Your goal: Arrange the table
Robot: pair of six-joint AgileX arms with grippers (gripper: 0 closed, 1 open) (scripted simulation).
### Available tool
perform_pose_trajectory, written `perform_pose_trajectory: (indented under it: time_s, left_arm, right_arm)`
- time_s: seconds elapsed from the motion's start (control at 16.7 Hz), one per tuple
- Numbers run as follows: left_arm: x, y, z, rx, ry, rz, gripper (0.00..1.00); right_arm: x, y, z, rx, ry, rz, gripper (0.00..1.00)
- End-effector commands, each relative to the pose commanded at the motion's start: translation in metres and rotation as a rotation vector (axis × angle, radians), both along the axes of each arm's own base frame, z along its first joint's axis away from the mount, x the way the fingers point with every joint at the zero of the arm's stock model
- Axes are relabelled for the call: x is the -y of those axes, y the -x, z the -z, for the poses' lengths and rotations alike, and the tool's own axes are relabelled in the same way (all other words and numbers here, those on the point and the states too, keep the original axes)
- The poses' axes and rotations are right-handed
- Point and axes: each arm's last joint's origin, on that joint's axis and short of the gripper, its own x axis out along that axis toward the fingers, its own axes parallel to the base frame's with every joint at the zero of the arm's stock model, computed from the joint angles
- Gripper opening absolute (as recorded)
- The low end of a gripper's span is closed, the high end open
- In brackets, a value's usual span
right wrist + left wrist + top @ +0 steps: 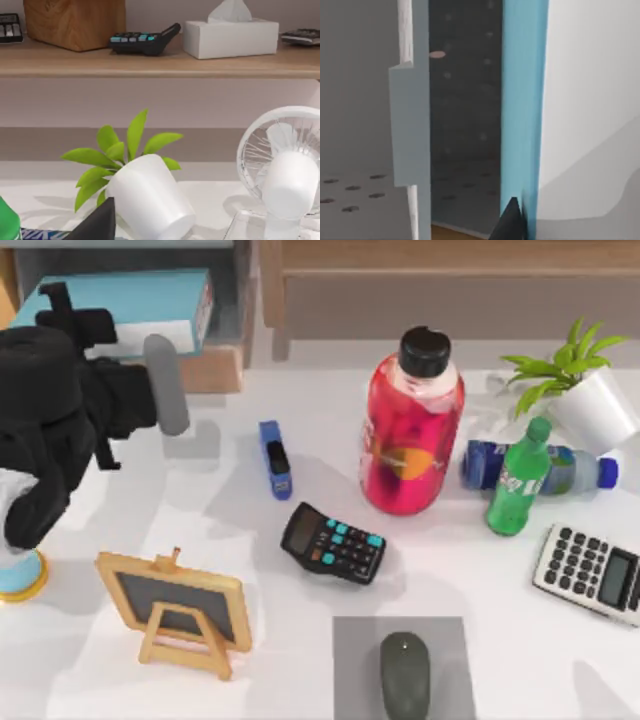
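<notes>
Left gripper (pixel 512 222) sits against the edge of one blue book (pixel 520 100), right gripper (pixel 100 225) just beside one tilted potted plant (pixel 145 200) with one white fan (pixel 285 170) farther off; whether either grip is released or clenched cannot be told. The table (pixel 470 580), spreading beneath both grippers, carries three bottles, namely red (pixel 412 430), green (pixel 518 480) and blue lying flat (pixel 560 468), two calculators, black (pixel 333 543) and grey (pixel 590 573), one blue stapler (pixel 275 460), one easel chalkboard (pixel 180 610) and one mouse (pixel 404 672) on one grey mat (pixel 350 660). Bottle labels are too small to read.
</notes>
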Motion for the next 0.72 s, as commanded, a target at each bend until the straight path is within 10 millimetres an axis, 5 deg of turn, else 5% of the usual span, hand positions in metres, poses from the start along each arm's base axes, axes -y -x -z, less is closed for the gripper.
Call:
perform_pose_trajectory:
  time_s: [0.24,0.72]
  left_arm:
    - [-0.004,-0.019,0.008,-0.002,-0.043,0.025,0.00]
    - [-0.005,-0.027,0.007,0.004,-0.044,0.022,0.00]
  right_arm:
    - [0.000,0.000,0.000,0.000,0.000,0.000,1.00]
    - [0.000,0.000,0.000,0.000,0.000,0.000,1.00]
